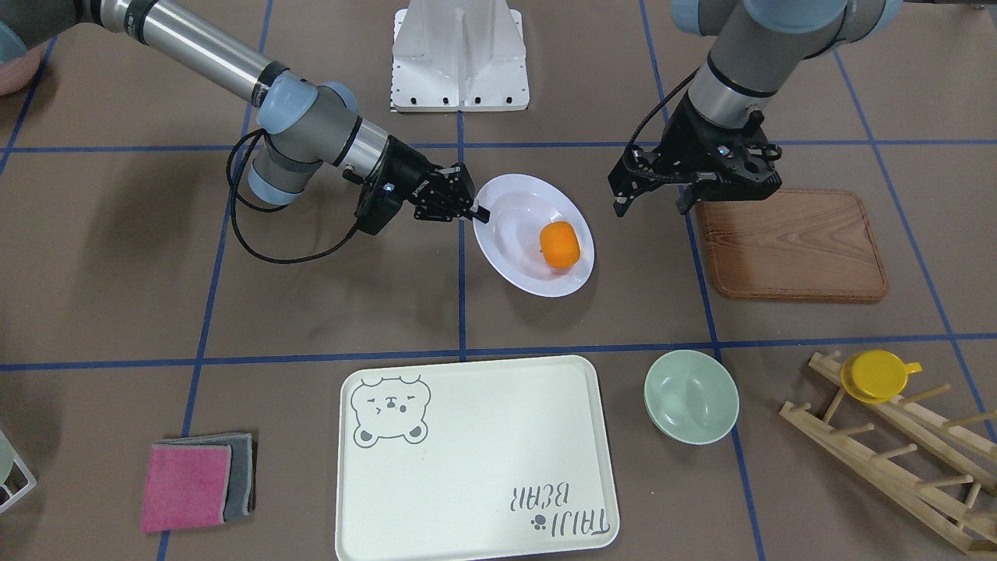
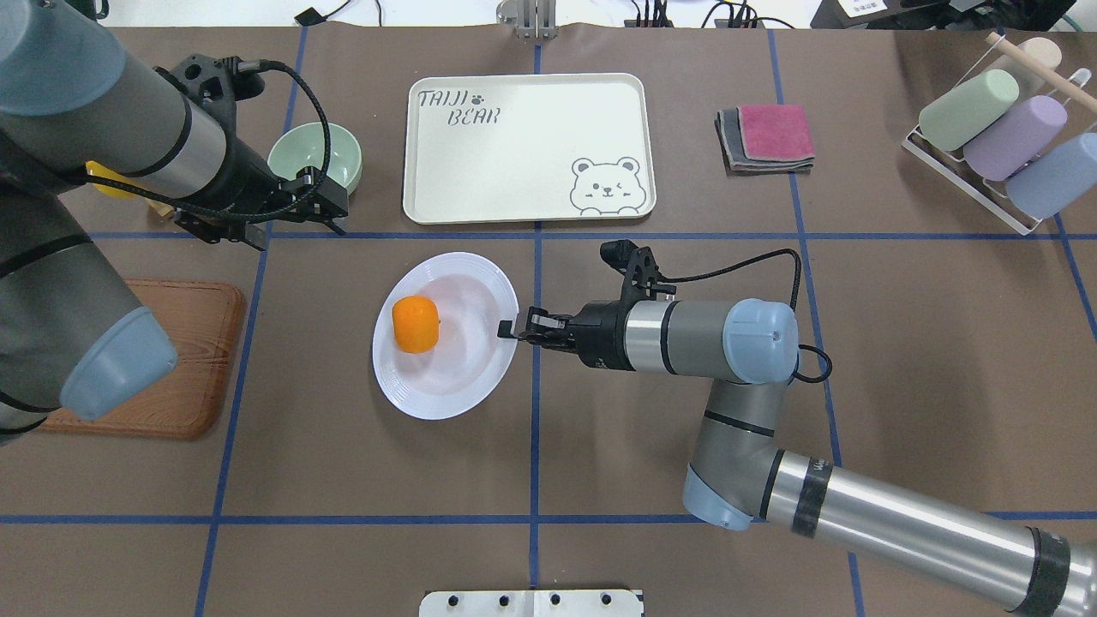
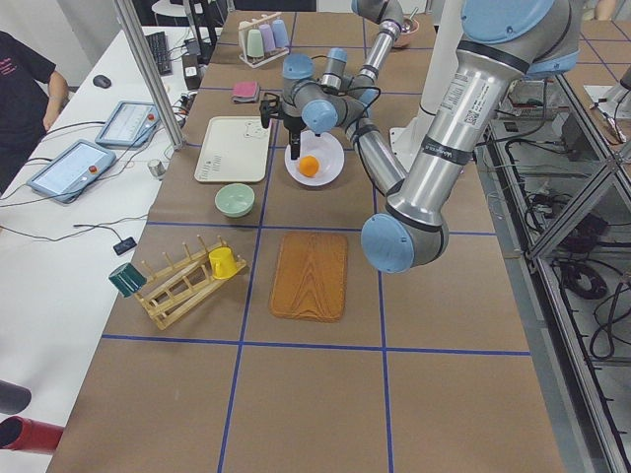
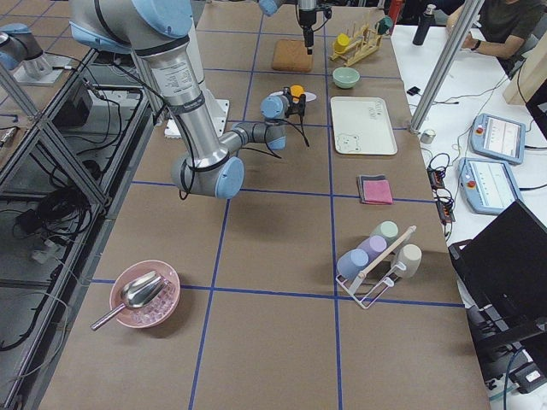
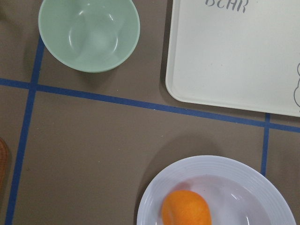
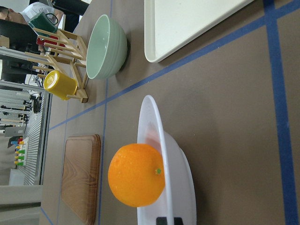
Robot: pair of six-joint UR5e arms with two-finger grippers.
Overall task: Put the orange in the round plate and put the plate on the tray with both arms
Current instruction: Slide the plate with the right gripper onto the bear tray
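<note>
The orange (image 1: pixel 559 245) lies in the round plate (image 1: pixel 514 226), off-centre toward the left arm's side. My right gripper (image 1: pixel 477 210) is shut on the plate's rim on its own side; one fingertip (image 2: pixel 506 328) lies over the rim. In the right wrist view the orange (image 6: pixel 136 174) sits in the plate (image 6: pixel 152 117), seen edge-on. My left gripper (image 1: pixel 653 204) hangs open and empty above the table, beside the plate and apart from it. The left wrist view looks down on the orange (image 5: pixel 186 208) and plate (image 5: pixel 234 178). The cream bear tray (image 1: pixel 475 460) lies empty beyond the plate.
A pale green bowl (image 1: pixel 691 396) stands beside the tray. A brown wooden board (image 1: pixel 787 243) lies under the left arm. A wooden rack holds a yellow cup (image 1: pixel 876 375). Folded pink and grey cloths (image 1: pixel 195 481) lie on the tray's other side. A cup rack (image 2: pixel 994 128) stands far right.
</note>
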